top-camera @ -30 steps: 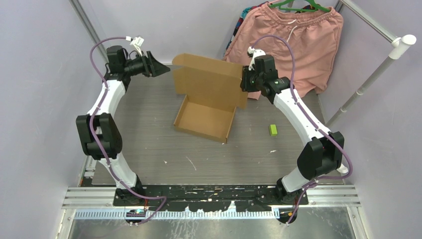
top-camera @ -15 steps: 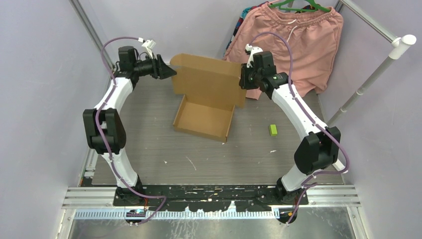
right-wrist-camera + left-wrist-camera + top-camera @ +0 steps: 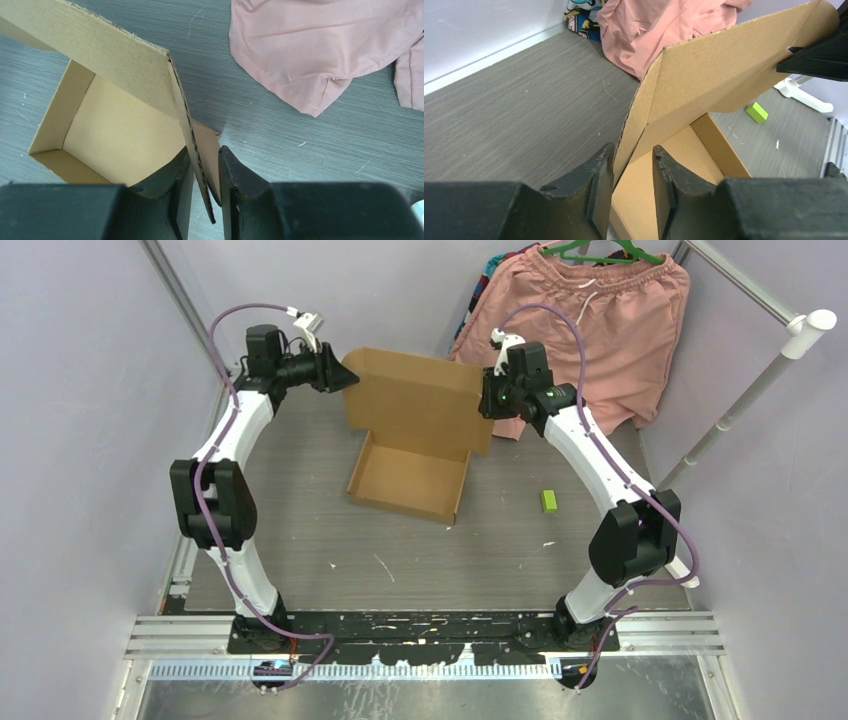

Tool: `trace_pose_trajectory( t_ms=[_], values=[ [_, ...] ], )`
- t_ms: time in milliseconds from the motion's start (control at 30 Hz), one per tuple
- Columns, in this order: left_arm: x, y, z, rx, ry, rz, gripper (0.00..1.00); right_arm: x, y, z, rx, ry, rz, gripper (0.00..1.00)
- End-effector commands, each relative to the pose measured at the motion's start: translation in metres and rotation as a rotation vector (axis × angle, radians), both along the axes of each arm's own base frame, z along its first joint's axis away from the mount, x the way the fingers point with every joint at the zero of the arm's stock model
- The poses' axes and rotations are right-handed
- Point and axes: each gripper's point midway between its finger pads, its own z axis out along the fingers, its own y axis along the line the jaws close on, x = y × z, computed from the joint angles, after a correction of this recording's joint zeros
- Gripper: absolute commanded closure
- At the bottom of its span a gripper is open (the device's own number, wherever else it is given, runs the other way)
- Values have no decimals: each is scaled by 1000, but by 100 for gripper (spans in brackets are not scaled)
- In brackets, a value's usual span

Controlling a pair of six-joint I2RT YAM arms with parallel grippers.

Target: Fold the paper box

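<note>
The paper box [image 3: 415, 400] is brown cardboard; its shallow tray [image 3: 410, 480] rests on the table and its lid stands upright at the back. My left gripper [image 3: 345, 380] is at the lid's left edge. In the left wrist view its jaws [image 3: 633, 148] straddle the lid's side flap [image 3: 636, 125], open, with one finger against the cardboard and the other apart from it. My right gripper [image 3: 487, 400] is at the lid's right edge. In the right wrist view it [image 3: 205, 150] is part open around the lid's edge flap [image 3: 187, 125], above the tray floor [image 3: 115, 130].
Pink shorts [image 3: 590, 330] hang on a hanger at the back right, just behind my right gripper. A small green block [image 3: 548, 501] lies on the table right of the tray. A white pole [image 3: 760, 390] slants along the right side. Walls stand close on both sides.
My left gripper has moved right to the lid's left edge and its jaws have narrowed around the side flap. The right gripper is still part open around its flap and has edged slightly left.
</note>
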Motion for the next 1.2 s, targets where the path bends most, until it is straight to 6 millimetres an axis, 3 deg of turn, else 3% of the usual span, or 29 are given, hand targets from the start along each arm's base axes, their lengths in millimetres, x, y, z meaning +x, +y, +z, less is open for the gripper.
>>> trace_pose_trajectory(
  t_ms=[0,233,600,800,1167],
  values=[
    [3,-5,19,49,-79,-1,67,10,6,28,27,-73,24,70],
    [3,-15,2,154,-66,-9,71,11,7,27,29,-69,26,70],
    [4,-9,-6,201,-58,13,76,13,8,25,25,-66,30,71],
    [3,-7,-4,217,-66,21,81,13,8,26,19,-65,32,74],
    [2,-2,10,237,-87,42,78,12,5,31,10,-73,25,63]
  ],
)
